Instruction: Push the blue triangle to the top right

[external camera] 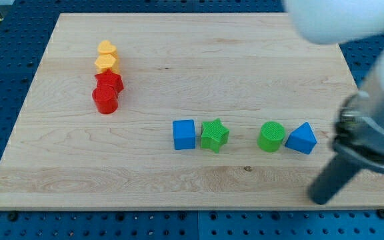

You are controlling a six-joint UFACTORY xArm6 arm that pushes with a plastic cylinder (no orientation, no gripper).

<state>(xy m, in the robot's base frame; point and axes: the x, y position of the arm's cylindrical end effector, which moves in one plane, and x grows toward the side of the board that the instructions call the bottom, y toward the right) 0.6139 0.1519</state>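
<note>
One blurred arm, my tip below blue triangle

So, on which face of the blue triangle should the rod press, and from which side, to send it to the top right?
Probably the lower-left face of the blue triangle, pushing up and rightward. My tip sits below and slightly right of it, not touching. The green cylinder stands close on the triangle's left, so the tip likely must enter from below, between them.

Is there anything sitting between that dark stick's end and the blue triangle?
No. In the camera view, my tip sits below and right of the blue triangle, with only bare wooden board between them.
</note>
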